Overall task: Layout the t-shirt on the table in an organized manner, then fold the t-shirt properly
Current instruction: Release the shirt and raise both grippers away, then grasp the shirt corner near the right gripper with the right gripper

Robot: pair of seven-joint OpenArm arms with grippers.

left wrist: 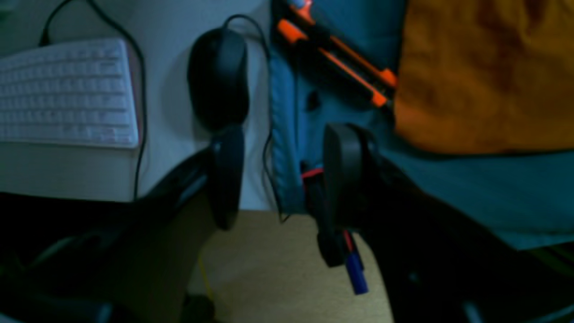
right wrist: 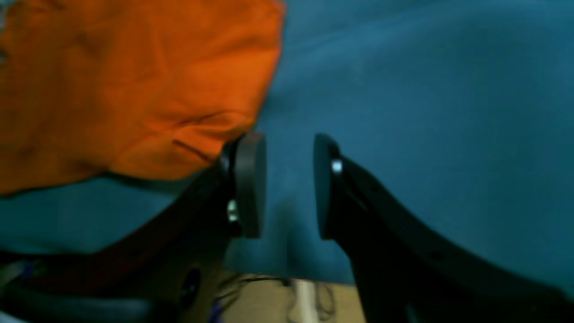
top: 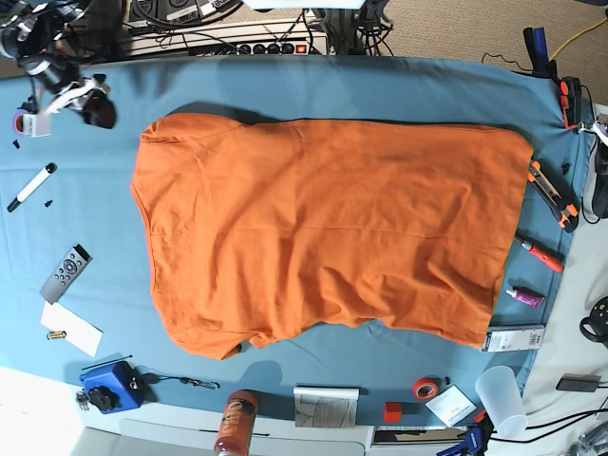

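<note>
We see the t-shirt (top: pixel 323 233) spread across the middle of the worktop (top: pixel 380 85), its long axis running side to side in the base view, with the rounded collar-and-sleeve end toward that view's left and the straighter hem edge toward its right. It looks roughly flat but rumpled, and the near-left corner is curled, so we judge the laying out close to done and the folding not yet begun. Only the right arm shows clearly in the base view, so we place both by their wrist cameras. Our right hand (right wrist: pixel 289 186) hangs over bare blue cloth with its pads parted and nothing between them; the shirt's edge lies just beside its left pad, up and to the left in that view. Our left hand (left wrist: pixel 284 177) also stands apart and empty, out past the worktop's edge above a keyboard (left wrist: pixel 67 92) and a mouse (left wrist: pixel 218 76), with the shirt up and to the right of it, beyond an orange and black tool (left wrist: pixel 336 56). We judge the right hand the nearer to fabric; the left must first travel back over the worktop before both can take an edge along the shirt's length.
</note>
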